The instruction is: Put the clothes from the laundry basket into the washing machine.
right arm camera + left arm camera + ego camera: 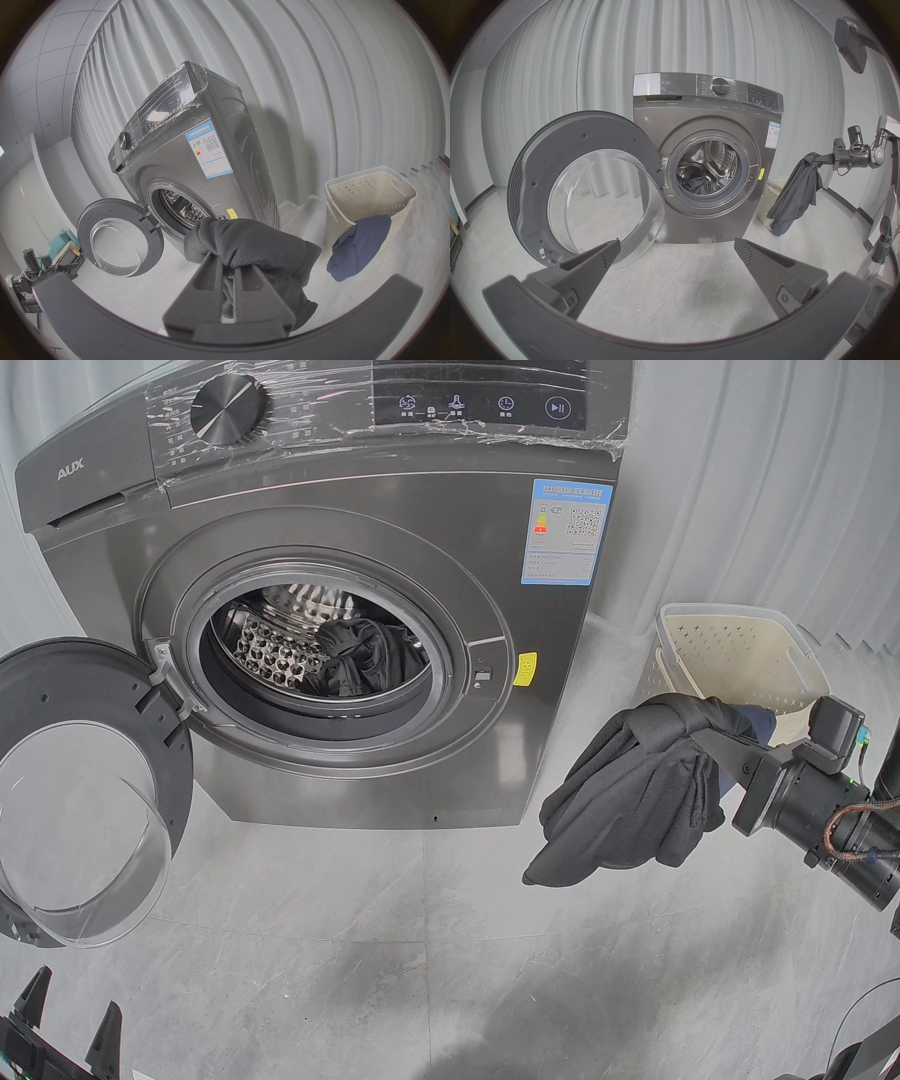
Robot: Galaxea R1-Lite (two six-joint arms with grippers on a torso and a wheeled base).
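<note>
The room is pale tiled floor [375,941] backed by a pleated grey curtain [750,482]; there is no raised surface, everything stands on the floor. In the head view, the washing machine [375,529] faces you with its door [84,688] swung fully open to the robot's left, and dark clothing [370,658] lies in the drum. The laundry basket [741,651] stands just beside the machine, on the robot's right. The right gripper [717,744] is closed on a black garment [637,801], pinching a bunched fold near its top; the rest hangs in loose folds clear of the floor, in front of the basket and well apart from the drum opening. Judge this cloth soft, light and limp: it will swing and trail, so a hold on a gathered bunch is sounder than one on a single edge, and the low-hanging tail may catch the door seal. The right arm is extended roughly level, wrist pointing towards the machine. The left gripper [77,990] sits low at the near edge, on the robot's left. In the left wrist view, its fingers stand wide apart with nothing between them, aimed at the open door and drum, and the garment hangs from the far arm above the basket side. In the right wrist view, the two fingers meet on the bunched black cloth, and a blue garment [358,246] lies against the basket's front; you cannot tell whether it hangs from the rim or rests on the floor.
</note>
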